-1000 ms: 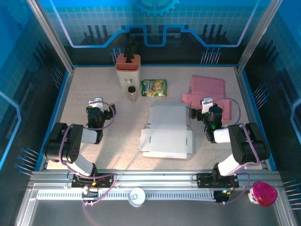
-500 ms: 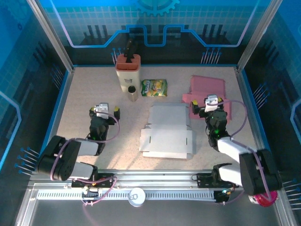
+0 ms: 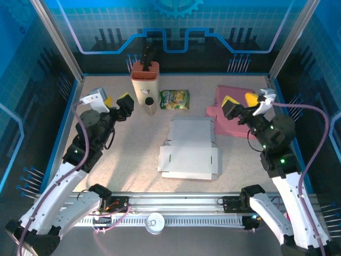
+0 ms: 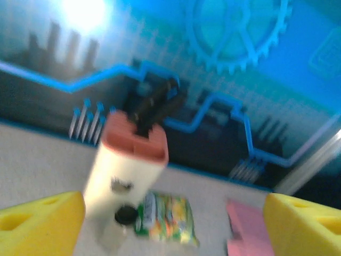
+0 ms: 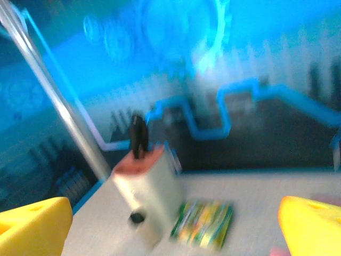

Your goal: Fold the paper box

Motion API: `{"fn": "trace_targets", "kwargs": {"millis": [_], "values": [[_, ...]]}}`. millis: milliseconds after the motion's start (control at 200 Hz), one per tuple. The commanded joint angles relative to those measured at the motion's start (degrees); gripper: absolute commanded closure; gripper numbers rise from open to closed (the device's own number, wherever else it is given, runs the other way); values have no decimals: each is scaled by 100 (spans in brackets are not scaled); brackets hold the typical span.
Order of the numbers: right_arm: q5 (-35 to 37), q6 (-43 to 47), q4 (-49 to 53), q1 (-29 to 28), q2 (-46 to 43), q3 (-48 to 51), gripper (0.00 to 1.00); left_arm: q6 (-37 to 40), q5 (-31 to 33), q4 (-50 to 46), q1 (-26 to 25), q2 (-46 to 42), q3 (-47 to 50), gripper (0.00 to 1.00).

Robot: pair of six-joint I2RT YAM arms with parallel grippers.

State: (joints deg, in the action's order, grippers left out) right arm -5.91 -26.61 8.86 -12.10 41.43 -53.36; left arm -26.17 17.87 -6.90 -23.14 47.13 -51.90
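A speckled beige desk (image 3: 133,154) is enclosed by blue printed walls (image 3: 224,26). The flattened white paper box (image 3: 189,149) is seen lying at the desk's middle, untouched. The left hand (image 3: 117,101) and the right hand (image 3: 241,101) are held released, empty. Since the earlier frame, both have been raised and turned toward the back wall.

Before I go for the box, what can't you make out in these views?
- paper box: crease lines and tabs too small, top view.
- pink sheets: right part hidden behind the right arm, top view.
- snack packet: label lost to motion blur, left wrist view.
- small jar: too small to identify, top view.
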Motion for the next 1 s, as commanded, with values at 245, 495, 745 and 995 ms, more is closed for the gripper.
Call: {"fn": "trace_targets", "kwargs": {"millis": [245,495,745,995], "values": [[323,-1364,3058,-1407,470,121,23,-3057,-596,-1864,-2269,924,898,35],[18,-2059,2633,-1506,383,1419,25,-3003,-618,-1577,-2758,2116,781,36],[183,-2627,2428,-1611,210,2178,25,-3076,-872,-1083,-2793,2919,696,37],[-131,-2465,1755,-1108,864,2484,25,-2902,-1184,-722,-2449,3390,627,38]]}}
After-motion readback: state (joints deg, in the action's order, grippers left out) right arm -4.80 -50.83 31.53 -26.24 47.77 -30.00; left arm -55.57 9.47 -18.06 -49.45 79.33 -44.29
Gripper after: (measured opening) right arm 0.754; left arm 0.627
